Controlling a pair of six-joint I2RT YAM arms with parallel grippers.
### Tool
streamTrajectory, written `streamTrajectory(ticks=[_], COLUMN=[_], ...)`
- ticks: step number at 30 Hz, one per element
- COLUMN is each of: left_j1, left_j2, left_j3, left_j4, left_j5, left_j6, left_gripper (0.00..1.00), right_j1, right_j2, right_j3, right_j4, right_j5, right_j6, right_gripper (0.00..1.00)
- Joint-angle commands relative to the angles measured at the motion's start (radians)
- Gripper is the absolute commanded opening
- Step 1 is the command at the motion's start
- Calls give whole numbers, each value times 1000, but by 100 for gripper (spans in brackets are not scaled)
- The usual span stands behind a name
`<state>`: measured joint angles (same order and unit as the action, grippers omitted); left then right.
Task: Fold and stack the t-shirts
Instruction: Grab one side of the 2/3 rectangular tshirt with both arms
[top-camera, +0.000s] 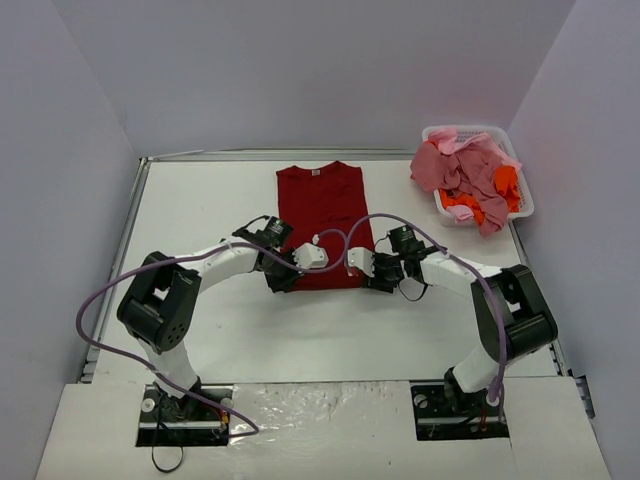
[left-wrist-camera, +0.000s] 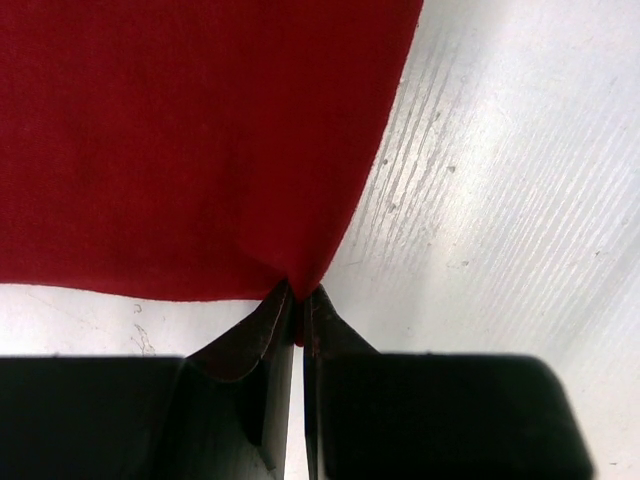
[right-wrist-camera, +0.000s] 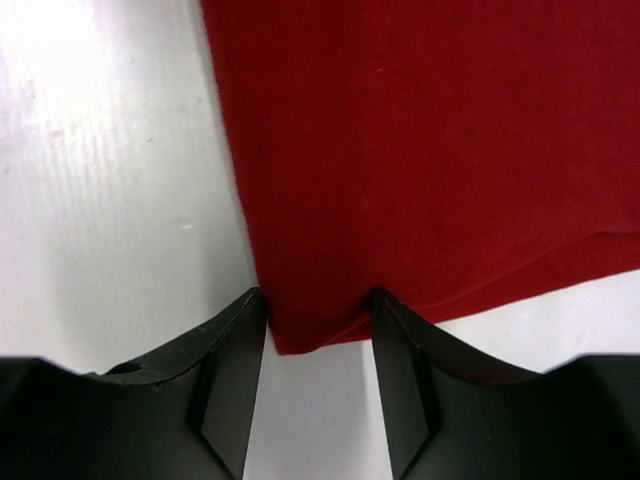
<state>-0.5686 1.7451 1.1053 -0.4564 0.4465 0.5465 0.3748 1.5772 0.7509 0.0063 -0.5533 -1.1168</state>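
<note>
A dark red t-shirt (top-camera: 322, 215) lies flat in the middle of the white table, sleeves folded in, neck at the far end. My left gripper (top-camera: 283, 277) is at its near left corner. In the left wrist view the jaws are shut on that corner of the red t-shirt (left-wrist-camera: 180, 140), with the left gripper (left-wrist-camera: 297, 300) pinching the cloth tip. My right gripper (top-camera: 380, 277) is at the near right corner. In the right wrist view the right gripper (right-wrist-camera: 318, 310) is open, its fingers either side of the t-shirt's corner (right-wrist-camera: 310, 325).
A white basket (top-camera: 524, 195) at the far right holds several crumpled pink and orange t-shirts (top-camera: 466, 178). Grey walls enclose the table on three sides. Purple cables loop over both arms.
</note>
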Motion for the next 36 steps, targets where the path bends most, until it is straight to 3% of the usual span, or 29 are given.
streamTrajectory(ticks=[1,11,18,22,28,34,36], left_j1=[9,16,24,26,26,24,26], left_j2=[-7,-4,-18,-33,-97,-154,-165], left_j3=[37,59,74,102,171,304,333], left_j4=[-33,-59,-105,-180,-416,-810,-872], left_j5=[31,35,29,44,173,360,408], left_j6=[1,23,44,70,157,341,369], left_gripper=[3,2,2,2,2,2,2], right_j1=[9,7,3,-1,6,7,7], right_j2=[58,96,17,-66,-195,-276,-293], right_j3=[37,73,96,125,185,278,295], right_j4=[14,-6,-187,-343,-543,-794,-868], right_j5=[19,47,6,-42,-99,-145,-164], right_j6=[11,48,49,58,66,11,-3], right_gripper=[41,24,4,0,0,0,0])
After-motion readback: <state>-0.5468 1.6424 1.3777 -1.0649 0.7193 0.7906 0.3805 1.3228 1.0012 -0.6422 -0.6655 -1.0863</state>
